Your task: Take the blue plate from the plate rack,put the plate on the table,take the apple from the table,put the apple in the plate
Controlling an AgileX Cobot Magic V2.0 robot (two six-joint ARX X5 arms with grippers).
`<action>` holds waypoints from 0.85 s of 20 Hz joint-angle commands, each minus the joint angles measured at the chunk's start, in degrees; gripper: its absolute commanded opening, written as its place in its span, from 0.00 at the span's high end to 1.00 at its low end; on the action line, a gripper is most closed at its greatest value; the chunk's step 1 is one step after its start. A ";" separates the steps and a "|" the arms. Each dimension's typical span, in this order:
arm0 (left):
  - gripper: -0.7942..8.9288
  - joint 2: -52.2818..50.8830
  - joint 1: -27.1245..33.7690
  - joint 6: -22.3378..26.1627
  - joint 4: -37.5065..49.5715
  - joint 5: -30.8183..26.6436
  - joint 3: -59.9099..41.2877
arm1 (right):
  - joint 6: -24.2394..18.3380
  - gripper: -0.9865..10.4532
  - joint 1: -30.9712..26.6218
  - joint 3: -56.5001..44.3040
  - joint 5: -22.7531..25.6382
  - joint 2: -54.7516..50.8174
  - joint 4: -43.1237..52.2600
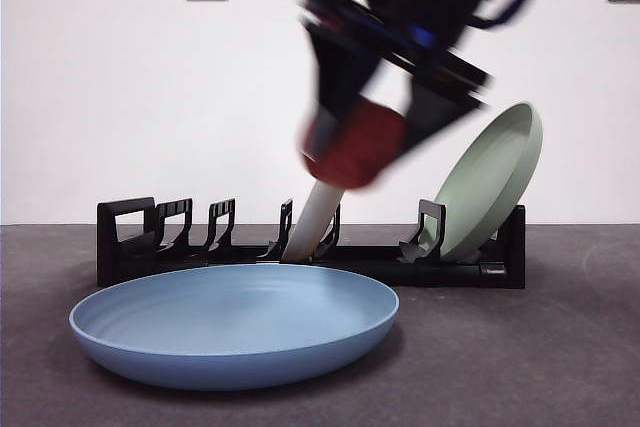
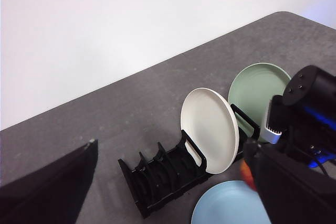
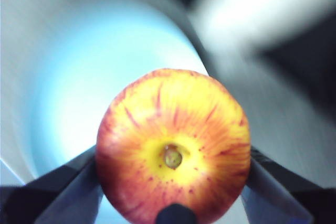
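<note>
My right gripper [image 1: 362, 152] is shut on the apple [image 1: 355, 147] and holds it in the air, blurred by motion, above the right end of the blue plate [image 1: 235, 327]. In the right wrist view the apple [image 3: 173, 145] sits between the two jaws with the blue plate [image 3: 94, 77] blurred beneath it. The blue plate lies flat on the table [image 1: 560, 357] in front of the plate rack [image 1: 130, 237]. My left gripper [image 2: 168, 220] is open and empty, high above the rack [image 2: 157, 177], and it also sees the blue plate's edge [image 2: 231, 205].
A cream-white plate [image 1: 312, 217] stands in the rack's middle and a pale green plate [image 1: 490, 182] leans at its right end. Both show in the left wrist view: the white plate [image 2: 210, 129] and the green plate [image 2: 257, 87]. A white wall stands behind.
</note>
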 commanded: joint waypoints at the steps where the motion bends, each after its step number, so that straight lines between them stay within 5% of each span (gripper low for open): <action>1: 0.44 0.44 0.17 0.70 0.04 -0.13 -0.22 | 0.70 0.92 3.89 -0.42 0.02 1.36 4.13; 17: 0.44 2.16 0.17 0.13 -0.96 0.02 -0.22 | -0.74 0.90 8.94 -0.35 0.24 15.93 7.15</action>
